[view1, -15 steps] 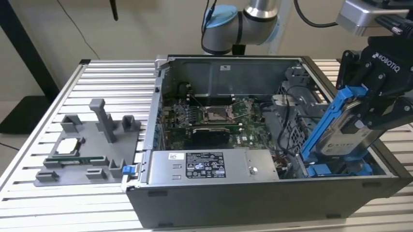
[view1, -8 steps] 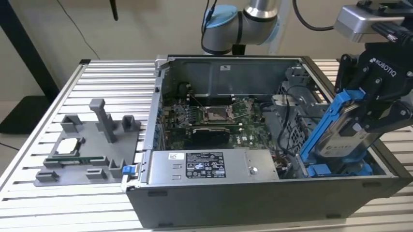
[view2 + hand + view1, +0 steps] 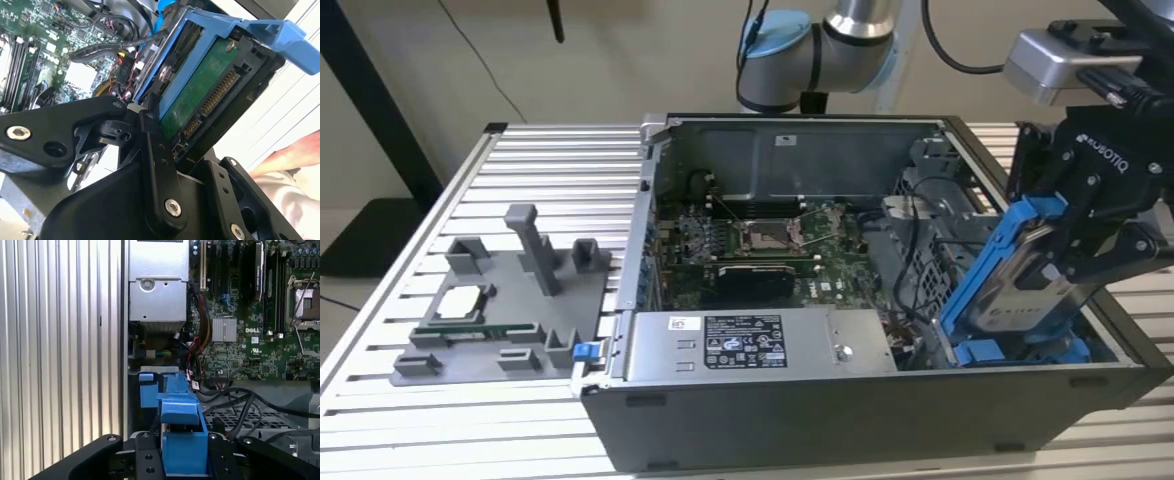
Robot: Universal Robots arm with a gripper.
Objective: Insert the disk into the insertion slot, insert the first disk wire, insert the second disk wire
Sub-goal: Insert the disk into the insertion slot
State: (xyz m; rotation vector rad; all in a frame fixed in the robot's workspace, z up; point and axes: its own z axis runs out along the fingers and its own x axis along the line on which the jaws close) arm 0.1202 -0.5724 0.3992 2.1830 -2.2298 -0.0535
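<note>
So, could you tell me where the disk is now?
At the exterior view's right, the disk is held tilted in the tool, its lower end by the blue drive bay, near the power supply.

disk (image 3: pixel 1027 300) half behind pincer (image 3: pixel 1070 255), arm (image 3: pixel 834 45) cropped

You were at a robotics lab bench, not a home or office. A slotted aluminium table (image 3: pixel 400 420) carried an open desktop computer case (image 3: pixel 854 410), motherboard (image 3: pixel 761 240) exposed. At the exterior view's left sat a grey fixture plate (image 3: pixel 494 330) with pegs and loose parts. A robot arm (image 3: pixel 827 45) hung over the case, camera box (image 3: pixel 1061 60) near its wrist, gripper (image 3: pixel 1083 262) clamped on the disk (image 3: pixel 1014 300). Plain beige wall (image 3: pixel 614 60) behind.
</note>
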